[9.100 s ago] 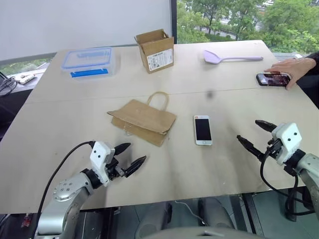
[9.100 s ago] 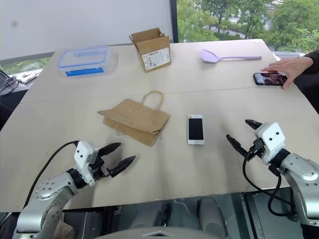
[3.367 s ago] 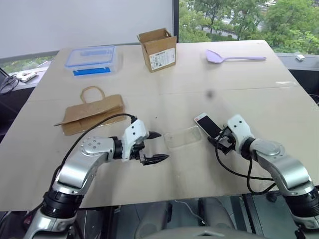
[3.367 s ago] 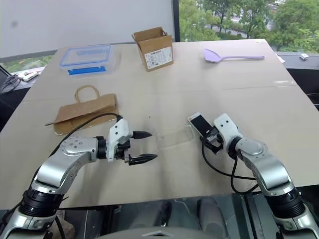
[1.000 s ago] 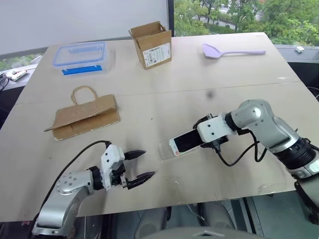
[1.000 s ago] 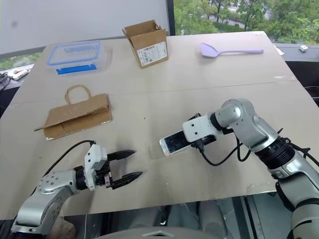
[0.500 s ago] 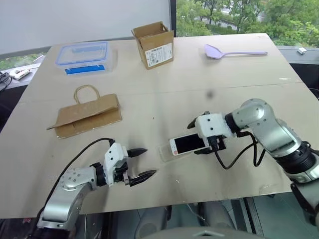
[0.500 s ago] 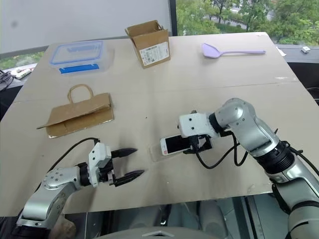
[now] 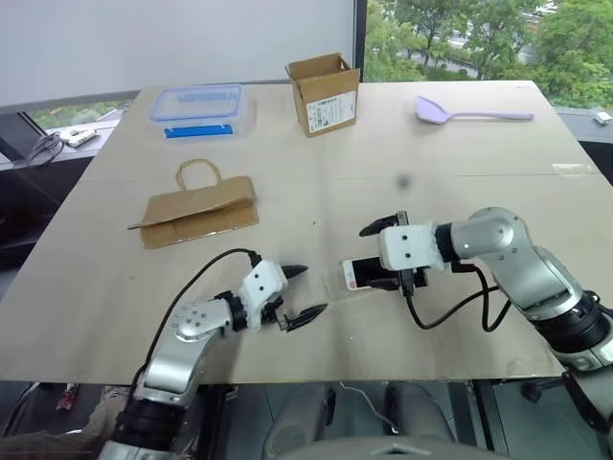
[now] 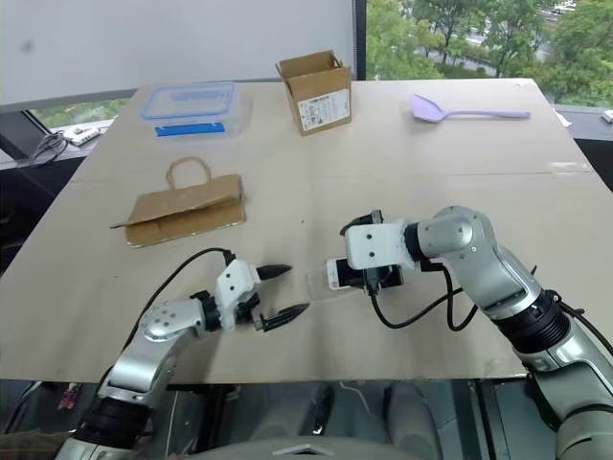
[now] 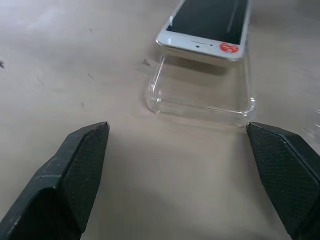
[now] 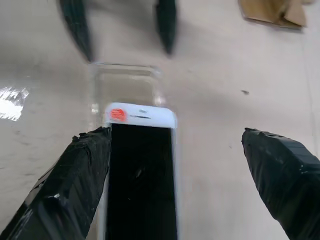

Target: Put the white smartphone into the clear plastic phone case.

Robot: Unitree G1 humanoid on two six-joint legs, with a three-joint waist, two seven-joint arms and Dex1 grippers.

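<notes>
The white smartphone (image 11: 207, 25) lies screen up on the table, its end with a red sticker resting over the far end of the clear plastic phone case (image 11: 200, 97). The rest of the case is bare. My right gripper (image 9: 375, 257) hovers over the phone, open; one of its fingers (image 12: 82, 175) runs along the phone's edge (image 12: 141, 170) and the other stands well clear of it. My left gripper (image 9: 312, 290) is open just in front of the case's free end (image 9: 333, 282), with nothing between its fingers.
A brown paper bag (image 9: 199, 209) lies flat at the left. At the back stand a clear food box with a blue lid (image 9: 201, 108), an open cardboard box (image 9: 324, 92) and a purple spatula (image 9: 469, 112). The table's front edge runs close behind both grippers.
My right gripper has opened and let go of the phone, which now rests on the case's end. My left gripper has moved to the right, up to the case. The camera view has shifted.
</notes>
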